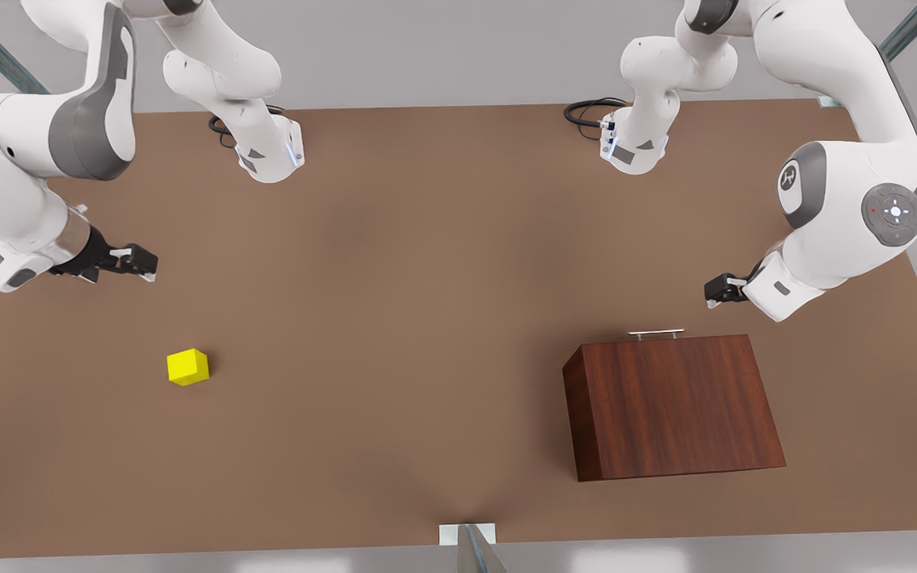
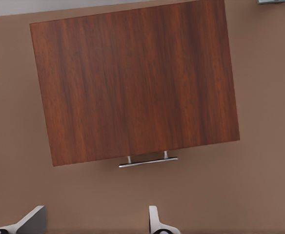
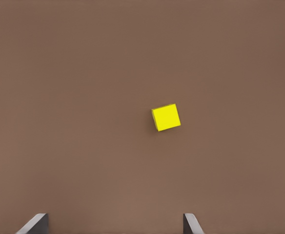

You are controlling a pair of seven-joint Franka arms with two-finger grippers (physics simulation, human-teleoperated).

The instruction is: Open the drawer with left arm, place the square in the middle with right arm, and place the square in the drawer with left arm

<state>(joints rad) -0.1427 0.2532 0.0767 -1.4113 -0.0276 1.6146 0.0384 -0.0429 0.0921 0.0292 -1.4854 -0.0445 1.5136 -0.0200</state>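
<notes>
The drawer sits shut inside the flat-topped wooden box (image 1: 669, 406) (image 2: 132, 83) at the front view's right; only its silver bar handle (image 1: 656, 334) (image 2: 147, 162) sticks out on the far side. My left gripper (image 1: 717, 290) (image 2: 93, 222) hovers open just behind that handle, apart from it. The square, a small yellow cube (image 1: 188, 367) (image 3: 166, 117), rests on the brown tabletop at the front view's left. Above and behind the cube hangs my right gripper (image 1: 140, 263) (image 3: 113, 224), open, with nothing between its fingers.
Both arm bases (image 1: 267, 151) (image 1: 634, 143) stand at the table's far edge with black cables beside them. A small metal post (image 1: 468, 543) sits at the near edge. Bare brown tabletop (image 1: 395, 318) lies between cube and box.
</notes>
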